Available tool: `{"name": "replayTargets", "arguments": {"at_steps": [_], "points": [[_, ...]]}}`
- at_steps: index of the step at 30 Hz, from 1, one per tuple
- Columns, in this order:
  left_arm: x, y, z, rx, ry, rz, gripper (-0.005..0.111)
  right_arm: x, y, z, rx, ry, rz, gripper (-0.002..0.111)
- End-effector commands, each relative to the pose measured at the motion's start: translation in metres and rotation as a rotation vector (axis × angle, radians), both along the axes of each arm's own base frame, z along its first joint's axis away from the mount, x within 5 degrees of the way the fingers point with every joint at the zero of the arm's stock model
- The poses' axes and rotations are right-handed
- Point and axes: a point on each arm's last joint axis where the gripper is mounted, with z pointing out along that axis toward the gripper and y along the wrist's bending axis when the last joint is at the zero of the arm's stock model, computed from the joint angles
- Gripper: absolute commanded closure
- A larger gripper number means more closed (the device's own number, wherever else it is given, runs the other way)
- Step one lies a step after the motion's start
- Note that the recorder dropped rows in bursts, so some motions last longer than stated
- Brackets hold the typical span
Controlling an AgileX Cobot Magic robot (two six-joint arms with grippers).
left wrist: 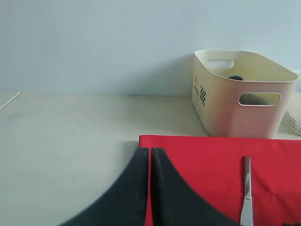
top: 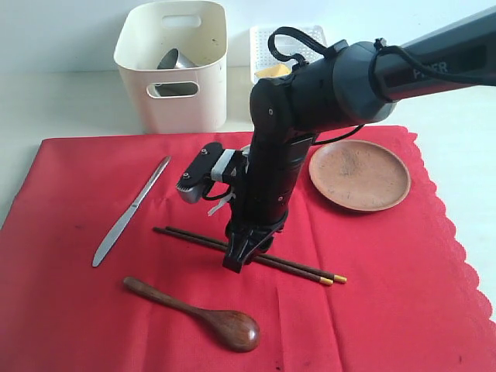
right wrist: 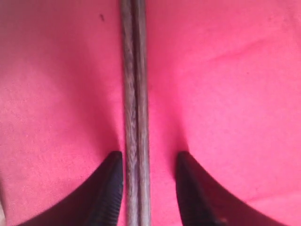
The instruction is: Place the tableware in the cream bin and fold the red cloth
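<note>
Dark chopsticks [top: 194, 235] with gold tips lie together on the red cloth [top: 403, 294]. My right gripper [top: 242, 260] stands over their middle, pointing down. In the right wrist view it [right wrist: 146, 160] is open and straddles the chopsticks [right wrist: 135, 94]; one finger is close beside them and the other stands apart. A silver knife [top: 132, 211], a wooden spoon [top: 201, 314] and a brown plate [top: 359, 174] rest on the cloth. The cream bin [top: 174, 66] holds the steel cup [top: 174, 60]. The white bowl is mostly hidden behind my right gripper. My left gripper [left wrist: 150, 150] is shut and empty, near the cloth's corner [left wrist: 197, 155].
A white lattice basket [top: 267, 46] with something yellow [top: 273, 71] in it stands right of the cream bin, partly behind my right arm. The cloth's scalloped edge runs down the right side. The left wrist view shows the bin [left wrist: 244, 94] and knife [left wrist: 246, 197].
</note>
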Motion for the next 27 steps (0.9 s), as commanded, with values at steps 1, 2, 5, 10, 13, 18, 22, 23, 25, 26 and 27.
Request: {"name": "replayTargets", "arguments": {"at_steps": [1,2,5,10,13,18,22,23,25,26,27], "points": [[0.0,0.0,0.001,-0.007,-0.007,0.002,0.103,0.002,-0.004,-0.016,-0.049,-0.016,0.049,0.092],[0.0,0.0,0.001,-0.007,-0.007,0.002,0.103,0.002,-0.004,-0.016,-0.05,-0.016,0.064,0.1],[0.0,0.0,0.001,-0.007,-0.007,0.002,0.103,0.002,-0.006,-0.016,-0.07,-0.026,0.138,0.108],[0.0,0.0,0.001,-0.007,-0.007,0.002,0.103,0.004,-0.009,-0.014,-0.094,-0.062,0.197,0.108],[0.0,0.0,0.001,-0.007,-0.007,0.002,0.103,0.007,-0.01,-0.008,-0.105,-0.102,0.228,0.108],[0.0,0.0,0.001,-0.007,-0.007,0.002,0.103,0.014,-0.012,0.004,-0.12,-0.19,0.239,0.108],[0.0,0.0,0.001,-0.007,-0.007,0.002,0.103,0.014,-0.013,0.009,-0.115,-0.204,0.24,0.108],[0.0,0.0,0.001,-0.007,-0.007,0.002,0.103,0.014,-0.013,0.01,-0.113,-0.206,0.24,0.108],[0.0,0.0,0.001,-0.007,-0.007,0.002,0.103,0.014,-0.013,0.011,-0.111,-0.208,0.239,0.108],[0.0,0.0,0.001,-0.007,-0.007,0.002,0.103,0.014,-0.013,0.013,-0.108,-0.212,0.239,0.108],[0.0,0.0,0.001,-0.007,-0.007,0.002,0.103,0.014,-0.013,0.014,-0.108,-0.212,0.239,0.108]]}}
